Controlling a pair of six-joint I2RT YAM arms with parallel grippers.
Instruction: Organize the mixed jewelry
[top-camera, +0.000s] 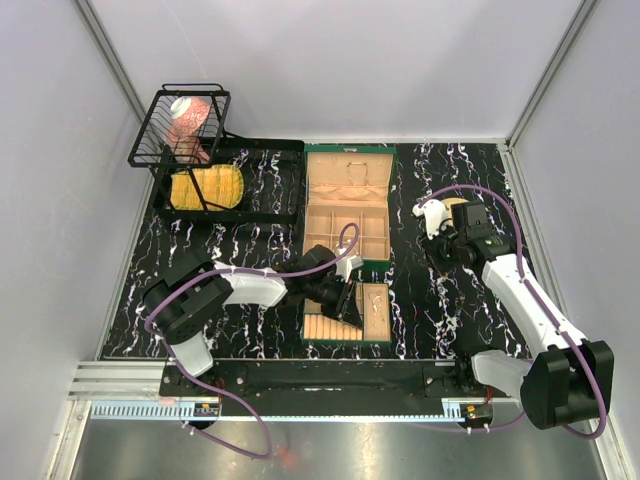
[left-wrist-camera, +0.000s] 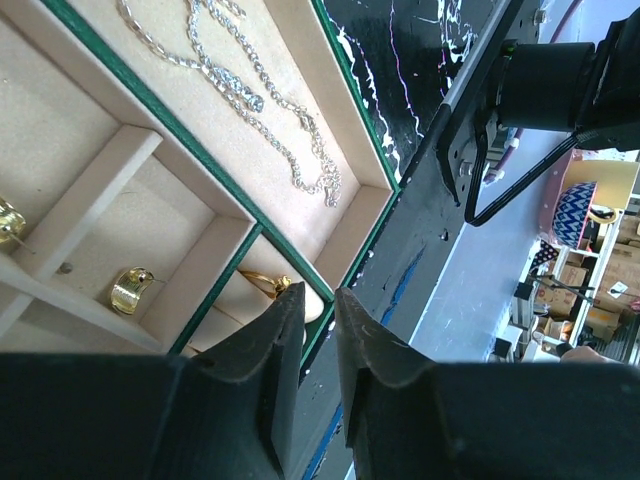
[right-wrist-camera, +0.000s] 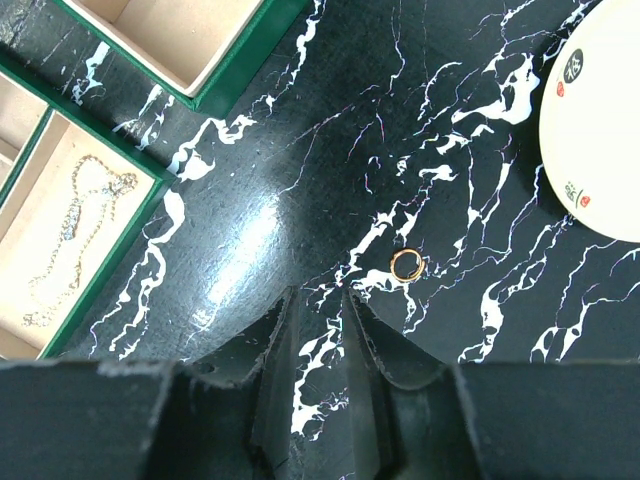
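Observation:
My left gripper hovers over the green tray. In the left wrist view its jaws stand a narrow gap apart with nothing between them. Just beyond the left fingertip a gold ring sits in the beige ring roll. Silver chains lie in the long compartment, and a gold ear piece lies in a small one. My right gripper is low over the marble table, its jaws slightly apart and empty. A small gold ring lies on the table just ahead to the right.
The open green box stands behind the tray. A round plate lies right of the ring and shows tan by the right wrist in the top view. A black dish rack and wire basket stand at the back left.

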